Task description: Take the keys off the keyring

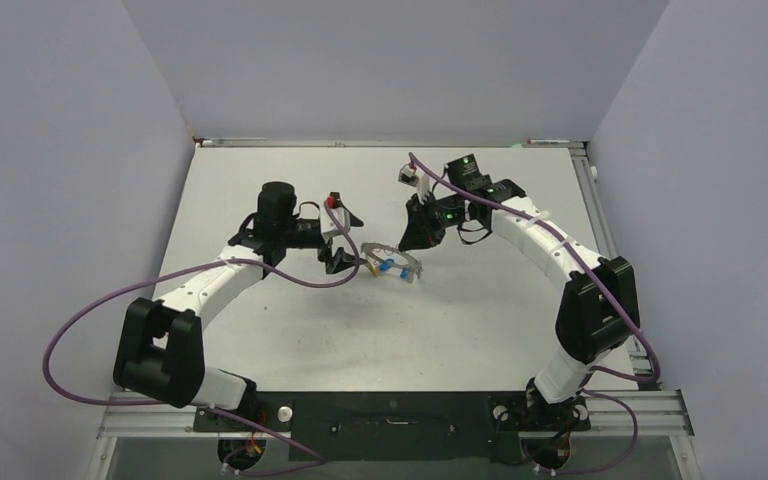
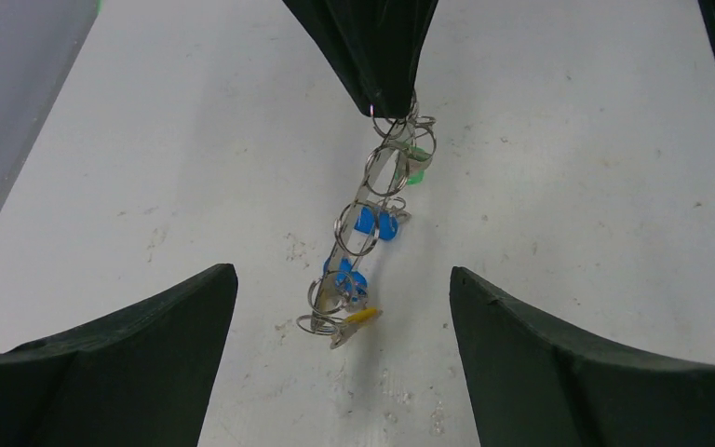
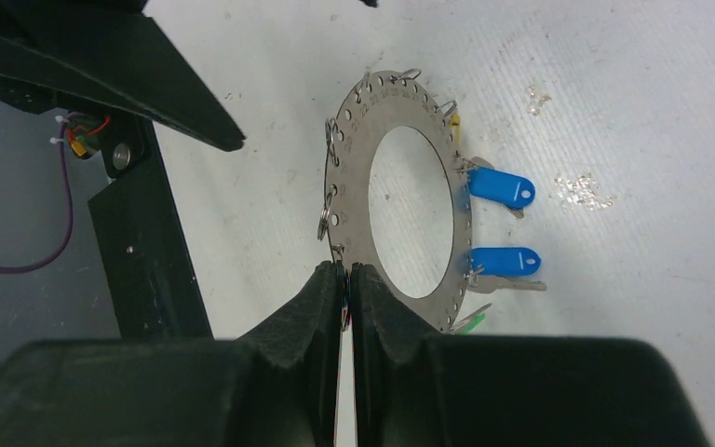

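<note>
The keyring (image 3: 408, 110) is a flat grey disc with a big hole and wire loops round its rim. My right gripper (image 3: 348, 277) is shut at its near rim and holds it up on edge; something thin sits between the pads, and I cannot tell what. Two blue keys (image 3: 501, 187), a green key (image 3: 470, 322) and a yellow key (image 3: 454, 121) hang from the rim. The left wrist view shows the keyring (image 2: 361, 219) edge-on, its yellow key (image 2: 363, 318) at the end nearest my left gripper. My left gripper (image 2: 344, 372) is open and empty, just short of it. From above, the keyring (image 1: 392, 262) lies between the left gripper (image 1: 345, 256) and the right gripper (image 1: 415, 240).
The white table (image 1: 460, 320) is scuffed. A raised metal rail (image 1: 590, 200) runs along its right edge and the grey walls stand close behind and to the sides. The left arm's purple cable (image 1: 290, 280) loops over the table left of the ring.
</note>
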`<state>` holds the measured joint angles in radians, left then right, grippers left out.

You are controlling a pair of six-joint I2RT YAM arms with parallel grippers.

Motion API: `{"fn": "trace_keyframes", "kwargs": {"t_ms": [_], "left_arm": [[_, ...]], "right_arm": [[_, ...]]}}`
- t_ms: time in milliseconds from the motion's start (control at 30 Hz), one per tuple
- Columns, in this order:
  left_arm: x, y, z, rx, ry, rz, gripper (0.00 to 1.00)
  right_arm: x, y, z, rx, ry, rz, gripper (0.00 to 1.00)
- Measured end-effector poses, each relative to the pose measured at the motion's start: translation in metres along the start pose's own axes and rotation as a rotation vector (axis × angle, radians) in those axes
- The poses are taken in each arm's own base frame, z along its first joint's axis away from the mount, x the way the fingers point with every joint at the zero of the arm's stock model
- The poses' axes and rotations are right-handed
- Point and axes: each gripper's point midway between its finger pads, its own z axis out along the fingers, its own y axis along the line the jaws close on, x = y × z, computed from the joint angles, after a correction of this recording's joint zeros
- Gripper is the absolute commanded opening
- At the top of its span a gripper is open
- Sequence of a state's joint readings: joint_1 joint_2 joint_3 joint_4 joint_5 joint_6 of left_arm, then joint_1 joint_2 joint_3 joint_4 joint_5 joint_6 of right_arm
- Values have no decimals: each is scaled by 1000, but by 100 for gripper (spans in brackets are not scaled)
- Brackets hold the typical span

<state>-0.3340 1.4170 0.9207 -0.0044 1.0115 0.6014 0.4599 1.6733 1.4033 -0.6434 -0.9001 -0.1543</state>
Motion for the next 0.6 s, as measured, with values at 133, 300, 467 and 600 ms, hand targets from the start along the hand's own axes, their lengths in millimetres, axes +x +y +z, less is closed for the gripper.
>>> {"fn": "trace_keyframes", "kwargs": {"t_ms": [133, 300, 467, 600], "left_arm": [[10, 1, 3, 0, 12, 46, 77], [20, -6, 9, 13, 29, 82, 66], [23, -10, 12, 20, 29, 83, 41], [22, -13, 12, 33, 27, 55, 11]], "right_arm": [[3, 12, 3, -36, 19, -20, 5], [1, 29, 2, -79, 25, -48, 5], [-9, 47, -5, -117, 4, -98, 5], [-14, 55, -12, -124, -13, -124, 5]]}}
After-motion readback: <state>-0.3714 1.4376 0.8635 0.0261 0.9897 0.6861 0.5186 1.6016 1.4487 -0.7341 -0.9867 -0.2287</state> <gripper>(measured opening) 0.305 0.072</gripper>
